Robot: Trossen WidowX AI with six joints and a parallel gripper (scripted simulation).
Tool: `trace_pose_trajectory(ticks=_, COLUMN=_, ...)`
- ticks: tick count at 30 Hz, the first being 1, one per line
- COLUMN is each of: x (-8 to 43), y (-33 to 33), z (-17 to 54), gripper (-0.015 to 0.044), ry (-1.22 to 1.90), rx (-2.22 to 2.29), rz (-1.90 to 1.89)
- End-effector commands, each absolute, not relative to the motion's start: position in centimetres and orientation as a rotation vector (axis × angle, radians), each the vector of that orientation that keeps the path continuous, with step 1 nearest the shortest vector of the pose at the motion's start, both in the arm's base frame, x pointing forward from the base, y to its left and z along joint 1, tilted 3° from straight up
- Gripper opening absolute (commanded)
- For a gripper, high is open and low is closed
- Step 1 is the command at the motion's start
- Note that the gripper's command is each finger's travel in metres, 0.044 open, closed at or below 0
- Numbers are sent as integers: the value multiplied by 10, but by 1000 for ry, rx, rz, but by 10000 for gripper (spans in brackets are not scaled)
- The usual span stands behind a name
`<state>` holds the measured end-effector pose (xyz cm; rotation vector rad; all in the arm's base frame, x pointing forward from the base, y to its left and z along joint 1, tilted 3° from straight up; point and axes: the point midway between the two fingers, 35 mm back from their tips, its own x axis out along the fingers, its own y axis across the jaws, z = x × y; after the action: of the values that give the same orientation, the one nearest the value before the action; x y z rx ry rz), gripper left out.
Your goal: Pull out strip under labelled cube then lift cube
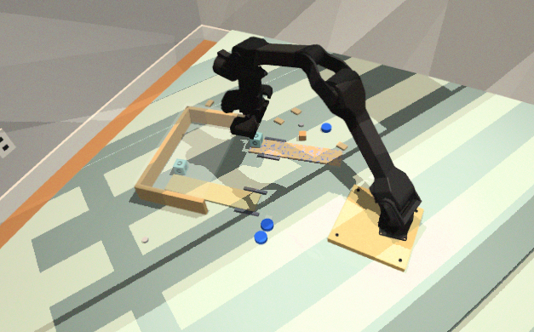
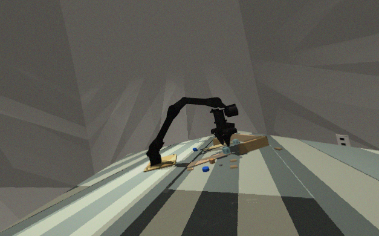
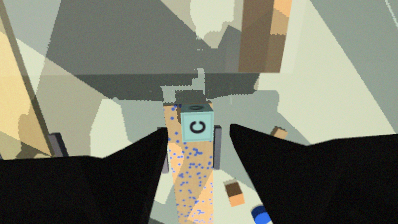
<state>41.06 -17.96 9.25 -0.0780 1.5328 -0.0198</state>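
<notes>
Dim exterior view, brighter top view, hard-edged shadows, coarse pixelation, no glare
</notes>
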Motion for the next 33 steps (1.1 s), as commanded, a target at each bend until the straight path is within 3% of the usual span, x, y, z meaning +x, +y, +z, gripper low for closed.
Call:
trace_pose_trajectory(ticks=1, x=409, y=-180, z=82, gripper=250, ry=1542, rx=-75, rz=-23)
trace_pose_trajectory(ticks=28, x=409, y=-182, z=54, gripper=250, ry=1542, rx=-75, rz=-23)
trace_pose_trajectory(ticks=33, x=410, y=-181, z=56, gripper=138, ry=1537, rx=-73, rz=-23)
